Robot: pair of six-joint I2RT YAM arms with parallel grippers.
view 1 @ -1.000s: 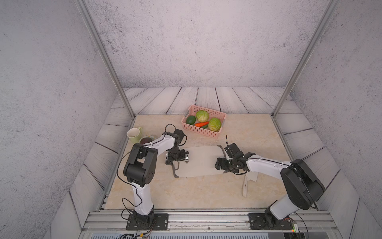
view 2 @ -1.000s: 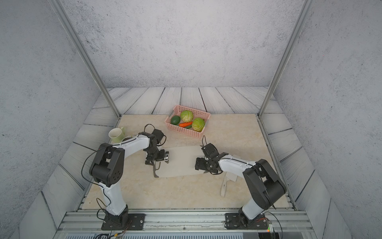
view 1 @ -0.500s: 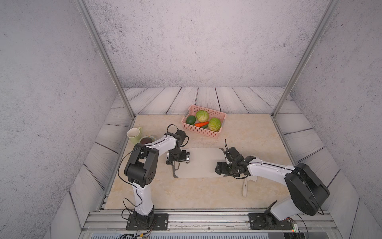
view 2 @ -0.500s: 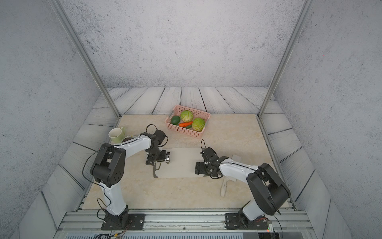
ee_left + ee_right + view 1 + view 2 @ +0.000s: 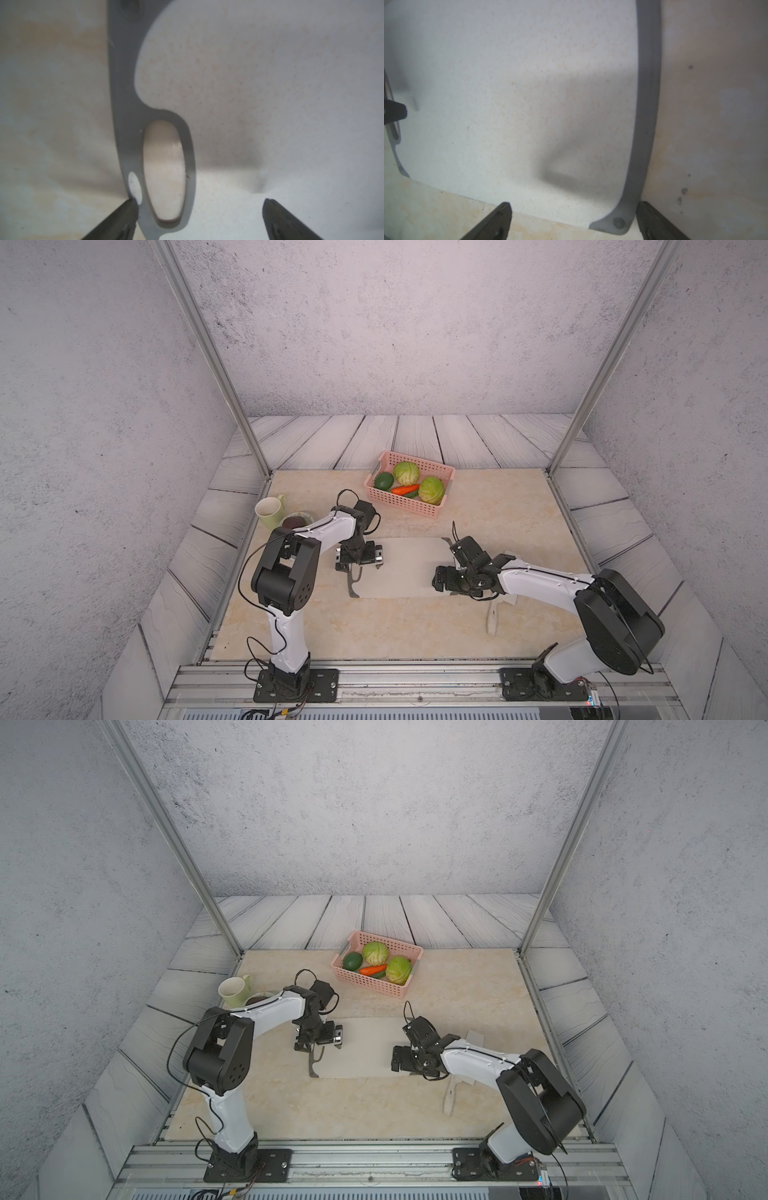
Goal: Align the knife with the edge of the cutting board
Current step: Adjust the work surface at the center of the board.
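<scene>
The cutting board (image 5: 405, 568) lies flat in mid-table in both top views, its dark-rimmed handle end (image 5: 124, 104) toward the left arm. My left gripper (image 5: 360, 567) hangs open over that end. The oval cutout (image 5: 164, 170) sits between its fingers (image 5: 116, 220), and one fingertip touches the rim's outer side. My right gripper (image 5: 446, 584) is open and low at the board's near right corner, straddling the grey rim corner (image 5: 617, 223). The knife (image 5: 492, 616) lies on the table right of the board. Its cream handle points to the front and its blade is mostly hidden under my right arm.
A pink basket (image 5: 401, 504) holding two cabbages, an avocado and a carrot stands behind the board. A pale green mug (image 5: 269, 511) and a small bowl (image 5: 296, 521) sit at the left, beside my left arm. Metal frame posts rise at both back corners.
My right gripper has slid along the board's right end toward its near corner and opened slightly wider. The board has turned a little, its right end shifting toward the front; the left gripper and knife have about stayed put.
</scene>
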